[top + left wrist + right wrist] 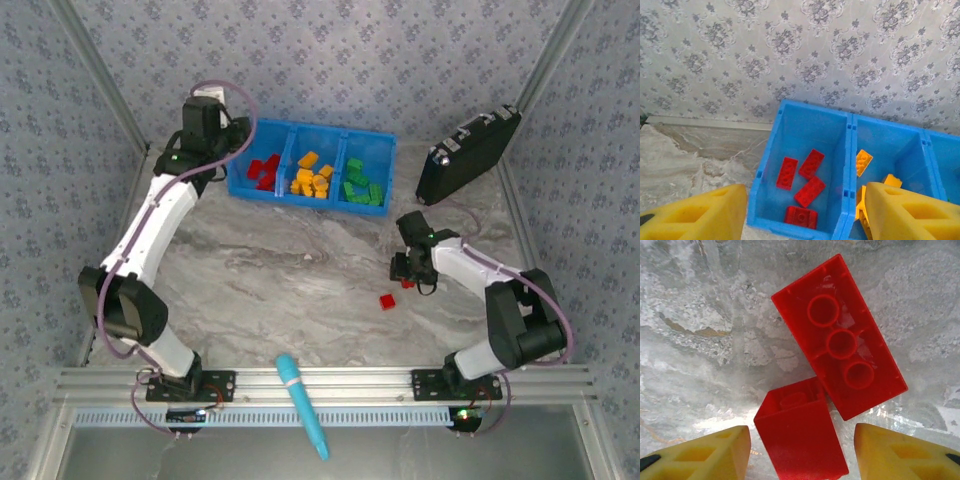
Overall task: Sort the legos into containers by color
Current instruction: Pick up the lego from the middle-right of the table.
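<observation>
The blue bin holds red legos in its left compartment, orange-yellow ones in the middle and green ones on the right. My left gripper hovers open and empty over the near end of the red compartment, at the bin's left end in the top view. My right gripper is open low over the table. A small red brick lies on its side between the fingers, touching a larger upturned red brick. From above, a red brick lies by that gripper.
A black hard case leans at the back right, close to the bin's right end. A cyan pen-like tool lies across the front rail. Patterned walls close in the grey marbled table on three sides.
</observation>
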You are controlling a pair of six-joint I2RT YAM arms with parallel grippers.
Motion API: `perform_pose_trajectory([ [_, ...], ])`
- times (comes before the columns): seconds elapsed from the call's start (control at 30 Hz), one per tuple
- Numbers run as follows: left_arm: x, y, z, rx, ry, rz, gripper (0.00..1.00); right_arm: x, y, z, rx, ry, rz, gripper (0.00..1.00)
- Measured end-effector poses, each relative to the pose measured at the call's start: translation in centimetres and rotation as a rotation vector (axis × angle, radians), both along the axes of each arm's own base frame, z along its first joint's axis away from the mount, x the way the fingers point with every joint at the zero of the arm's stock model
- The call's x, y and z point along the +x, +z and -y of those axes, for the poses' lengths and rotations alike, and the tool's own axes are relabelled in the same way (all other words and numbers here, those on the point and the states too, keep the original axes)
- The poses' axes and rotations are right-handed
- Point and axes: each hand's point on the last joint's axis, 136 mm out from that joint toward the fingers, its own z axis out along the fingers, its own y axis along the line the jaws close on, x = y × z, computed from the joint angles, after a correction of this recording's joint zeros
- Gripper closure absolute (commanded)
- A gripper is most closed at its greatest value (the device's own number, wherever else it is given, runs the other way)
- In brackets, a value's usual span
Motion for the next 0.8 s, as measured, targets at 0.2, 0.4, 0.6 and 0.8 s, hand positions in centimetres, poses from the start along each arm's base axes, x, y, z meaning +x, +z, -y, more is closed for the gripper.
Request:
perform_pose_trajectory([
  [0.2, -2.2, -1.9, -2.0, 0.026, 0.04, -0.053, 0.36, 0.2, -0.8, 0.0, -0.031, 0.019, -0.027, 0.65],
  [0.4, -5.9, -1.9, -4.9, 0.031, 0.087, -0.067, 0.35, 0.6, 0.0, -0.4, -0.046, 0.04, -0.021, 0.75],
  [0.6, -10.5, -3.9, -6.9, 0.034, 0.097, -0.121, 0.35, 2.2, 5.3, -3.4, -0.026, 0.126, 0.054, 0.78],
  [0.8, -15.5, -7.1, -9.9, 0.004, 0.131, -0.204, 0.33, 8.8, 17.4, -11.8, 0.076, 0.29, 0.363, 0.78],
])
